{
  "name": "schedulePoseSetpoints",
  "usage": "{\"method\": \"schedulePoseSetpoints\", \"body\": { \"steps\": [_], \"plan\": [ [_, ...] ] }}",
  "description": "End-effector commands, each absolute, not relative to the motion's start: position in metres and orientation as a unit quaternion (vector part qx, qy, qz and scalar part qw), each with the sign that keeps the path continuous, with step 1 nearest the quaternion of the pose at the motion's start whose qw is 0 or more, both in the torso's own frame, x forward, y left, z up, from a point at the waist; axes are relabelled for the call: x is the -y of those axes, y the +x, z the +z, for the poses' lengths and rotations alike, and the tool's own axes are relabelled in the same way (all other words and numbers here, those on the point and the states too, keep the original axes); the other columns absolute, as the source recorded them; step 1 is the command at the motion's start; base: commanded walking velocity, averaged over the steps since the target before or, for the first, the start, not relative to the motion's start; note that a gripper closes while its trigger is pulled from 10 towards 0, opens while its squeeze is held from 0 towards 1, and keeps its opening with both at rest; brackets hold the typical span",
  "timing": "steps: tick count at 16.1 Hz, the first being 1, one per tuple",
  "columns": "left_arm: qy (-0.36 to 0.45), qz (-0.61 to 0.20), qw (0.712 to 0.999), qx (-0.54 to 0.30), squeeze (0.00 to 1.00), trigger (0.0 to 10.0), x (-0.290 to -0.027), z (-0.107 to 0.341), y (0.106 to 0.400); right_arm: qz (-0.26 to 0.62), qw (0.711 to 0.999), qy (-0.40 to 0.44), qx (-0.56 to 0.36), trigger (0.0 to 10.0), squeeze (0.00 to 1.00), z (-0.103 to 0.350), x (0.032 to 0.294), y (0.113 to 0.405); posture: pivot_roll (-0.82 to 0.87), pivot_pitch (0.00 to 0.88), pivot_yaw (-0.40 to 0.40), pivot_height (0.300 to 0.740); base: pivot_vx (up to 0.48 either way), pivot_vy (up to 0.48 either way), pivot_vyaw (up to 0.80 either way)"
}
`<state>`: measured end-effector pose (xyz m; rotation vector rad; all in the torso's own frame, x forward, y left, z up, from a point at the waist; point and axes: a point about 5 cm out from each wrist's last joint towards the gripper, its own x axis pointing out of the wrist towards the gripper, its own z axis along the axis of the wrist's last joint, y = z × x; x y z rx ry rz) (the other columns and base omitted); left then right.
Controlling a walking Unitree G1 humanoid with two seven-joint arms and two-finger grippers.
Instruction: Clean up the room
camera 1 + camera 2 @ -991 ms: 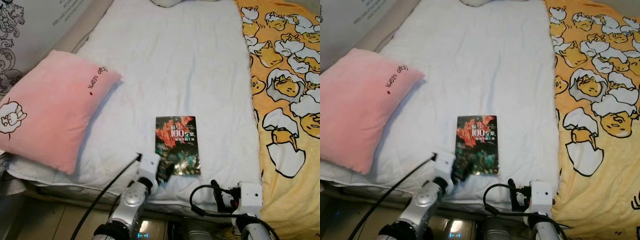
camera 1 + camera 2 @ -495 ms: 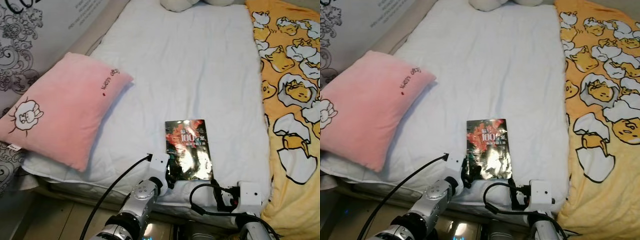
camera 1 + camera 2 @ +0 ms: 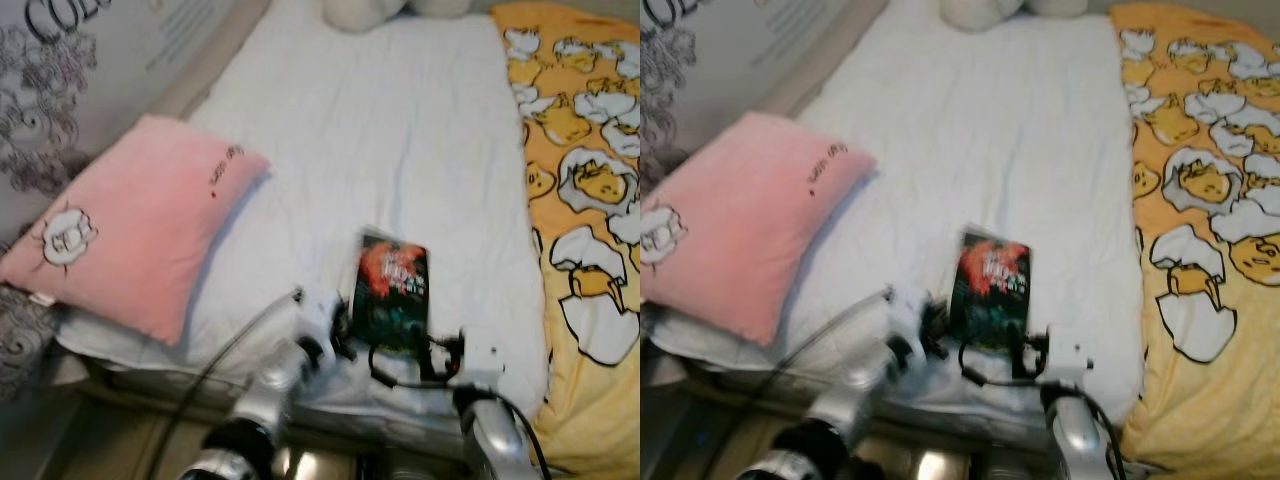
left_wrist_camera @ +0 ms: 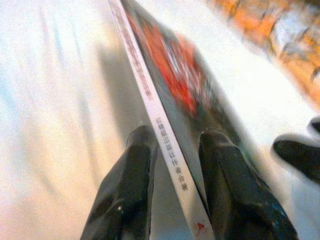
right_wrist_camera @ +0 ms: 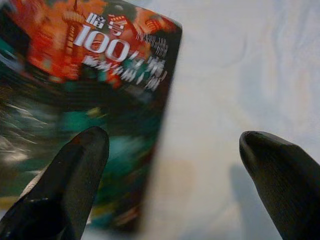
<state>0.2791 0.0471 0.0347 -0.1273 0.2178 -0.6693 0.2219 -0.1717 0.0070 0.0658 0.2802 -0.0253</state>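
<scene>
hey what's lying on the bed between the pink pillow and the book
Nothing: in the left eye view, bare white bedsheet runs from the pink pillow to the book. The left gripper pinches the book's spine edge.

Open right hand over book

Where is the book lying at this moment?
In the left eye view the book lies on the white bed cover near its front edge, right of the pink pillow, with the left gripper clamped on its spine edge.
</scene>
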Motion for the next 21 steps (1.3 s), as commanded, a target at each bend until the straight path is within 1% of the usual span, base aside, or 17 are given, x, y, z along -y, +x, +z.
{"method": "schedulePoseSetpoints", "body": {
  "steps": [1, 2, 3, 6, 7, 8, 9, 10, 11, 12, 13, 15, 16, 17, 18, 19, 21],
  "plan": [
    [-0.078, -0.336, 0.935, -0.078, 0.00, 0.0, -0.049, 0.048, 0.278, -0.033, 0.989, 0.039, -0.138, 10.0, 0.00, 0.006, 0.178, 0.222, 0.05, 0.000, 0.009, 0.740, 0.000, 0.000, 0.00],
    [-0.084, -0.329, 0.938, -0.062, 0.00, 0.0, -0.058, 0.056, 0.279, -0.035, 0.990, 0.040, -0.134, 10.0, 0.00, 0.006, 0.179, 0.226, 0.07, 0.000, 0.017, 0.740, 0.000, 0.000, 0.00],
    [-0.094, -0.314, 0.944, -0.036, 0.00, 0.0, -0.076, 0.073, 0.279, -0.039, 0.990, 0.039, -0.130, 10.0, 0.00, 0.006, 0.181, 0.234, 0.10, 0.000, 0.018, 0.740, 0.000, 0.000, 0.00],
    [-0.085, -0.306, 0.948, -0.013, 0.00, 0.0, -0.088, 0.090, 0.281, -0.037, 0.991, 0.039, -0.124, 10.0, 0.00, 0.007, 0.179, 0.245, 0.12, 0.000, 0.014, 0.740, 0.000, 0.000, 0.00],
    [-0.068, -0.300, 0.952, -0.013, 0.00, 0.0, -0.090, 0.093, 0.283, -0.035, 0.992, 0.040, -0.118, 10.0, 0.00, 0.010, 0.178, 0.250, 0.13, 0.000, 0.008, 0.740, 0.000, 0.000, 0.00],
    [-0.032, -0.277, 0.960, -0.026, 0.00, 10.0, -0.092, 0.088, 0.288, -0.036, 0.993, 0.044, -0.103, 10.0, 0.00, 0.016, 0.178, 0.254, 0.13, 0.000, 0.001, 0.740, 0.000, 0.000, 0.00],
    [0.037, -0.260, 0.964, -0.026, 1.00, 10.0, -0.096, 0.081, 0.294, -0.048, 0.993, 0.043, -0.096, 10.0, 0.00, 0.018, 0.182, 0.253, 0.11, 0.000, -0.006, 0.740, 0.000, 0.000, 0.00],
    [0.057, -0.262, 0.963, -0.022, 1.00, 10.0, -0.097, 0.080, 0.295, -0.054, 0.993, 0.042, -0.098, 10.0, 0.00, 0.016, 0.184, 0.252, 0.11, 0.000, -0.006, 0.740, 0.000, 0.000, 0.00],
    [0.083, -0.241, 0.966, -0.041, 1.00, 10.0, -0.103, 0.073, 0.307, -0.089, 0.987, 0.043, -0.129, 10.0, 0.00, 0.006, 0.196, 0.243, 0.08, 0.000, -0.010, 0.740, 0.000, 0.000, 0.00],
    [0.083, -0.229, 0.968, -0.051, 1.00, 10.0, -0.106, 0.071, 0.311, -0.097, 0.985, 0.045, -0.139, 10.0, 0.00, 0.002, 0.199, 0.239, 0.08, 0.000, -0.010, 0.740, 0.000, 0.000, 0.00],
    [0.072, -0.218, 0.971, -0.069, 1.00, 10.0, -0.109, 0.068, 0.318, -0.104, 0.984, 0.055, -0.137, 10.0, 0.00, 0.001, 0.204, 0.232, 0.04, 0.000, -0.012, 0.740, 0.000, 0.000, 0.00],
    [0.074, -0.220, 0.969, -0.090, 1.00, 10.0, -0.103, 0.060, 0.321, -0.107, 0.986, 0.045, -0.120, 10.0, 0.00, 0.008, 0.210, 0.220, -0.02, 0.006, -0.010, 0.740, 0.000, 0.000, 0.00],
    [0.071, -0.227, 0.967, -0.093, 1.00, 10.0, -0.096, 0.057, 0.319, -0.104, 0.987, 0.031, -0.117, 10.0, 0.00, 0.011, 0.210, 0.212, -0.05, 0.034, -0.009, 0.740, 0.000, 0.000, -0.61],
    [0.066, -0.233, 0.966, -0.094, 1.00, 10.0, -0.092, 0.055, 0.318, -0.103, 0.987, 0.031, -0.121, 10.0, 0.00, 0.011, 0.209, 0.209, -0.05, 0.038, -0.010, 0.740, 0.000, 0.000, -0.69],
    [0.061, -0.241, 0.964, -0.095, 1.00, 10.0, -0.083, 0.049, 0.314, -0.100, 0.987, 0.024, -0.125, 10.0, 0.00, 0.013, 0.206, 0.198, -0.09, 0.079, -0.015, 0.740, 0.000, 0.000, -0.73],
    [0.061, -0.241, 0.964, -0.095, 1.00, 10.0, -0.083, 0.049, 0.314, -0.100, 0.987, 0.024, -0.125, 10.0, 0.00, 0.013, 0.206, 0.198, -0.09, 0.079, -0.015, 0.740, 0.000, 0.000, -0.73],
    [0.066, -0.236, 0.963, -0.108, 1.00, 10.0, -0.075, 0.040, 0.311, -0.068, 0.987, 0.010, -0.148, 10.0, 0.00, 0.010, 0.194, 0.180, -0.12, 0.144, -0.038, 0.740, 0.000, 0.000, -0.74]
  ]
}}
